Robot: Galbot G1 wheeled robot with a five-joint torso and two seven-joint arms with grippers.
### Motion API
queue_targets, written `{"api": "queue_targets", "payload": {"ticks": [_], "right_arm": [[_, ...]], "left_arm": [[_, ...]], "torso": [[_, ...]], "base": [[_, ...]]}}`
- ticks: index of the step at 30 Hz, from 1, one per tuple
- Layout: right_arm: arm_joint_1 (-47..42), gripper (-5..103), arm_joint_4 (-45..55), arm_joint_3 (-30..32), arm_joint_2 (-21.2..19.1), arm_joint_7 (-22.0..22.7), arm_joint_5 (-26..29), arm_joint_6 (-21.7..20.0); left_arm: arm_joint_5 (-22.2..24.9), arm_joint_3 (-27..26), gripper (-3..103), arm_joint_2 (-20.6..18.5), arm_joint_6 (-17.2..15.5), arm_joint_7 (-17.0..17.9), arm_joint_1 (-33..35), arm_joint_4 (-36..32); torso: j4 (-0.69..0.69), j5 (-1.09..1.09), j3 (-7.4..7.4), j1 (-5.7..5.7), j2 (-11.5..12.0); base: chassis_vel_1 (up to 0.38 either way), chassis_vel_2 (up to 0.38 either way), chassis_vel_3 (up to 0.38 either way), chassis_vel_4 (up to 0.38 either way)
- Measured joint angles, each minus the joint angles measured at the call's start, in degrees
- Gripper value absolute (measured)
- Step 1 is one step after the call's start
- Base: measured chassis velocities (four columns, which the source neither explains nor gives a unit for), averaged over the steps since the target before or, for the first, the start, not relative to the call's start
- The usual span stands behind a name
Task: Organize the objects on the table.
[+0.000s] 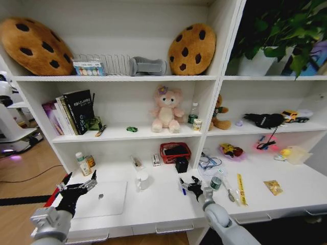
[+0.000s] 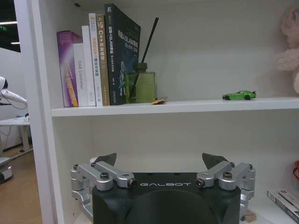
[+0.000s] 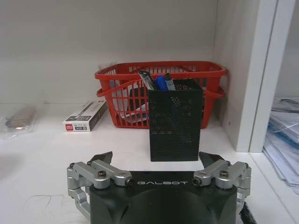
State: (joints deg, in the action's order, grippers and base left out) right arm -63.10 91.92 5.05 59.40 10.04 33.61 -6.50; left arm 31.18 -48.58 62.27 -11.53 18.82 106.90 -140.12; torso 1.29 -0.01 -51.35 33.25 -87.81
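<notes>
The long white table (image 1: 153,204) carries a closed silver laptop (image 1: 102,198) at its 9 o'clock side, with a white mug (image 1: 142,180) just beside it at the laptop's 2 o'clock. The left claw (image 1: 76,189) hovers over the laptop's 9 o'clock edge, jaws spread wide and empty. The right claw (image 1: 192,185) hangs above the table near a blue pen (image 1: 183,191), its jaws also wide apart, gripping nothing. Ahead of it in the right wrist view stands a black mesh pen holder (image 3: 175,119) with pens inside, in front of a red plastic basket (image 3: 117,88). A tiny green toy car (image 2: 239,95) sits on the white shelf (image 2: 187,106).
</notes>
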Motion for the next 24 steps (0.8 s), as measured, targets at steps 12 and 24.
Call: {"api": "queue_targets", "payload": {"ticks": [12,24], "right_arm": [[3.70,88,-3.71,-4.48,1.42,1.91,0.51,-1.06],[3.08,44,-2.89,-5.10,1.23,3.51,3.33,-2.40]], "left_arm": [[0.01,0.00,100,0.00,0.00,0.00,0.00,0.00],[0.00,0.00,100,0.00,0.00,0.00,0.00,0.00]], "torso": [[0.00,0.01,0.00,0.00,0.00],[0.01,0.00,0.01,0.00,-0.01]], "base": [[0.000,0.000,0.000,0.000],[0.000,0.000,0.000,0.000]]}}
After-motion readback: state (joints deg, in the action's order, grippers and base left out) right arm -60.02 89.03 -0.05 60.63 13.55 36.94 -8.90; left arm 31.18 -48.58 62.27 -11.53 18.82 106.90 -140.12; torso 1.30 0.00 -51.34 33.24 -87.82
